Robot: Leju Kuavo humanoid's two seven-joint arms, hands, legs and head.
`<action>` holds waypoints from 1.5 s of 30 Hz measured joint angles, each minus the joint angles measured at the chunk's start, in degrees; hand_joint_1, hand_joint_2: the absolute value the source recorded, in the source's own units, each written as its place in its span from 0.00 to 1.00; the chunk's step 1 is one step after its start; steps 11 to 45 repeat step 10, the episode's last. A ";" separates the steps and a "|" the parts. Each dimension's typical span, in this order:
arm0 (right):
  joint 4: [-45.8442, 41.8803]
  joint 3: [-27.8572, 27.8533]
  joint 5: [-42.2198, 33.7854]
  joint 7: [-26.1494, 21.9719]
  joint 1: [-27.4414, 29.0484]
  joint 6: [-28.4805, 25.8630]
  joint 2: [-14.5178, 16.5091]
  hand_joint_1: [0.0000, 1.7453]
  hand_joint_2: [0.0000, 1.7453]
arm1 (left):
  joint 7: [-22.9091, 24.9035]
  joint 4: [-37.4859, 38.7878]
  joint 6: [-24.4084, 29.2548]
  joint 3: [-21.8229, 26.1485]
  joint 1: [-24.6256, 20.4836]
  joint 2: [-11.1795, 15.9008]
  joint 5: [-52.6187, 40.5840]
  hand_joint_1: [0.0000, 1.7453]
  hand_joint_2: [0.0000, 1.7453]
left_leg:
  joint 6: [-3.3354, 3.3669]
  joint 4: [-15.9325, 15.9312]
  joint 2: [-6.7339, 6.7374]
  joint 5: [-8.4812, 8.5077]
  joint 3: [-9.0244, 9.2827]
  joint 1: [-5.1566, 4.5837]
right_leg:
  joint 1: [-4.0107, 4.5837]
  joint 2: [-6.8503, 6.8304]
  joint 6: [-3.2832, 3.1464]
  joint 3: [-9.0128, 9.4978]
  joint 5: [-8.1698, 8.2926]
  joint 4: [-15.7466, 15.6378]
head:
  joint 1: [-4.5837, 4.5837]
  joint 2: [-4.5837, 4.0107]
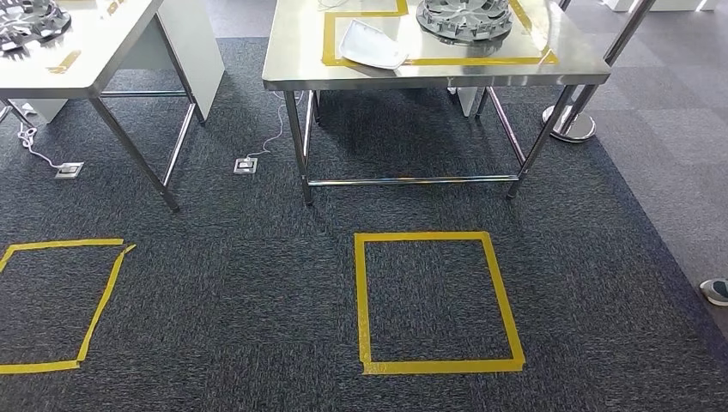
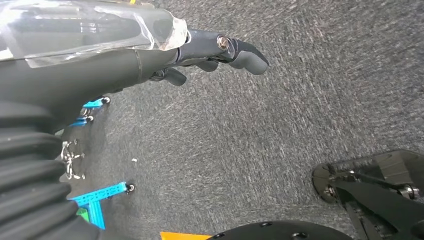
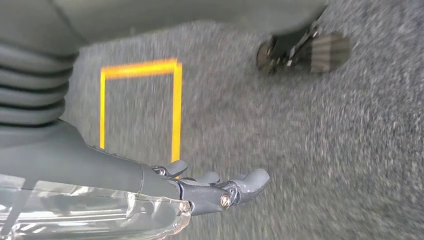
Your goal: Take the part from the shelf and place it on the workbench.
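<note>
A white worktop (image 1: 94, 64) stood at the far left with a silver wheel-like part (image 1: 30, 21) at its far left corner. The steel worktop (image 1: 429, 73) ahead carried a white curved part (image 1: 372, 45) near its front edge and another silver wheel-like part (image 1: 464, 19) further back. The left hand (image 2: 210, 55) and right hand (image 3: 215, 187) hung over carpet, fingers loosely spread, holding nothing.

Dark grey carpet (image 1: 257, 283); steel table (image 1: 446, 73) at 12, white table (image 1: 86, 77) at 10, yellow tape squares (image 1: 438, 300) on floor.
</note>
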 joint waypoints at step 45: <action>-0.01 -0.01 16.45 -0.05 -0.02 -3.22 -0.01 0.00 0.00 | 3.22 0.00 3.79 -0.12 -0.02 -0.87 -0.42 0.00 0.00 | 0.00 0.00 0.01 0.00 0.01 0.04 | 0.04 0.00 0.00 -0.01 0.00 0.00 | 0.01 0.00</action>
